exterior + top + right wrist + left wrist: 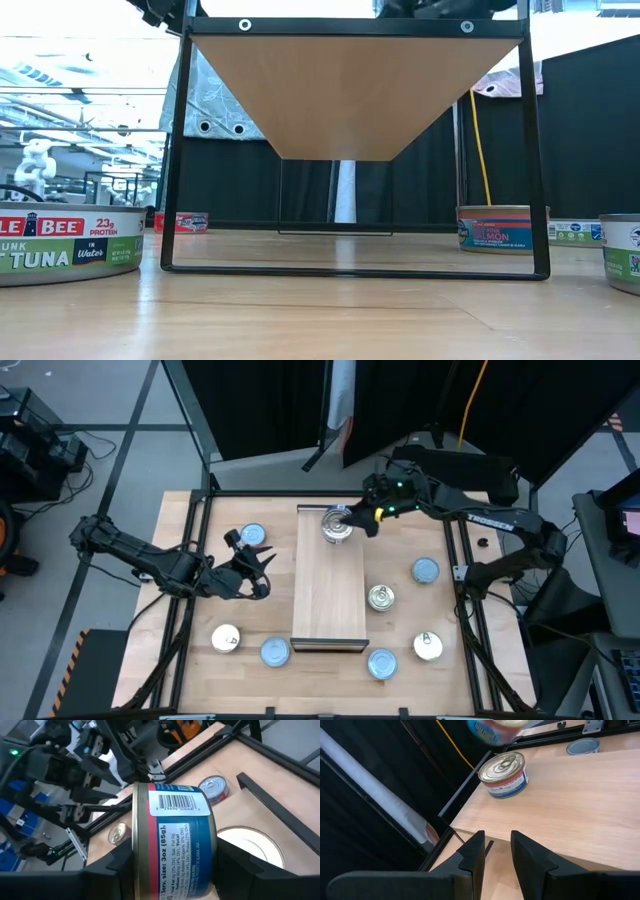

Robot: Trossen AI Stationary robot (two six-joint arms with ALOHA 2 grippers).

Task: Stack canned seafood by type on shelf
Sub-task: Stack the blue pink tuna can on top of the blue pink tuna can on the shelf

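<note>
The shelf (330,585) is a long light-wood board on a black frame in the middle of the table. One silver-topped can (504,774) stands at its far end (337,527). My right gripper (358,516) hangs just over that can, shut on a blue-labelled can (175,845), which shows blurred in the left wrist view (492,726). My left gripper (255,572) hovers off the shelf's left side, open with nothing between its fingers (497,852). Several more cans stand on the table around the shelf. My right gripper pinches the blue-labelled can between its two fingers (112,867), which seem to lie on the can's two flat ends. The can is held roughly level, its curved wall with the barcode (179,805) facing the wrist. The can hangs clear above the can on the shelf.
On the table stand a blue-topped can (253,535) left of the shelf, a cream one (226,639) and a blue one (275,652) near left. Right of the shelf are cans (426,570), (380,597), (428,646), (381,663). Most of the shelf board is bare.
</note>
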